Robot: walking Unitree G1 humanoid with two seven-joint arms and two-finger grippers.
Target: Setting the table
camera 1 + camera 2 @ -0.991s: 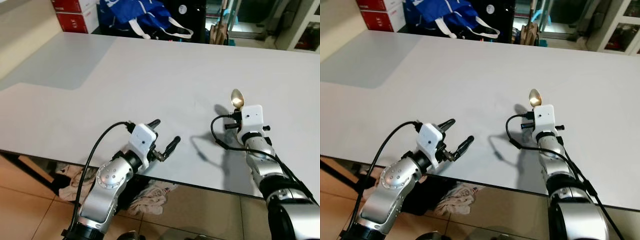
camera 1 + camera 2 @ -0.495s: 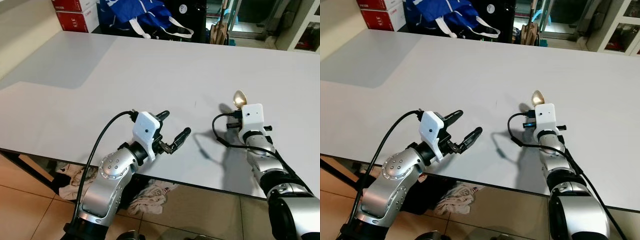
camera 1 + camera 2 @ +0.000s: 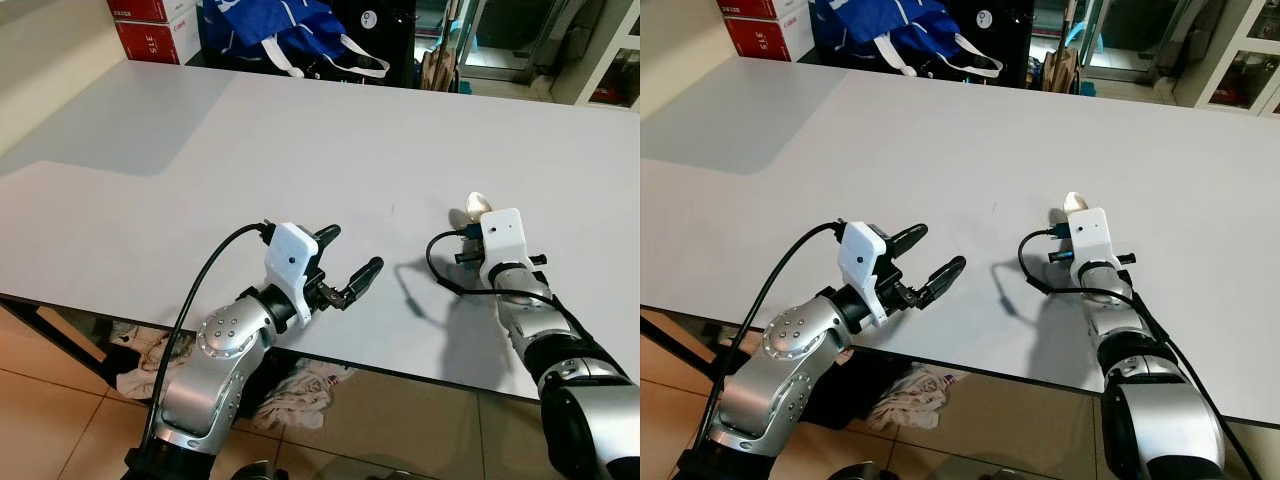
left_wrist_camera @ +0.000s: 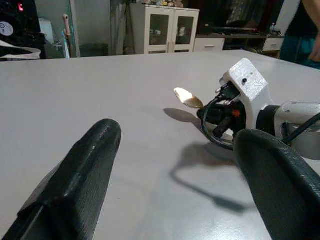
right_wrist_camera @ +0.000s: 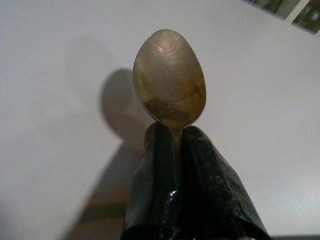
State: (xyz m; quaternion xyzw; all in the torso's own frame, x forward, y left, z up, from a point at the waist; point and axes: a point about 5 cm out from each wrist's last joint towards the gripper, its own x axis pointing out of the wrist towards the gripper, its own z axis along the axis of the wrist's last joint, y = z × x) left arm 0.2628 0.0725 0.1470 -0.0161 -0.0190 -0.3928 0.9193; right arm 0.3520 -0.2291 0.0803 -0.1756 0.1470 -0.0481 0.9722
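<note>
Red boxes [image 3: 150, 25] at 11 o'clock past the table's far edge carry white print; only small digits show, too small to read for sure. A blue bag [image 3: 270, 25] w/ white straps sits at 12, just beyond that edge.

The white table [image 3: 300, 140] is bare across its middle and far half, so lots of open room ahead. The near edge runs right under my wrists; tile floor and crumpled cloth [image 3: 295, 395] lie below it.

My right gripper [image 5: 175, 135] is at 2 o'clock, low over the table, fingers pressed together on the neck of a spoon [image 5: 170, 80]. The bowl sticks out past the tips, its shadow on the tabletop just beneath; can't tell if it touches.

My left gripper [image 3: 345, 265] is at 7 o'clock near the front edge, fingers [image 4: 80, 175] spread wide, holding nothing.

White cabinets [image 4: 162, 32] w/ glass doors stand beyond the table; contents can't be made out.
</note>
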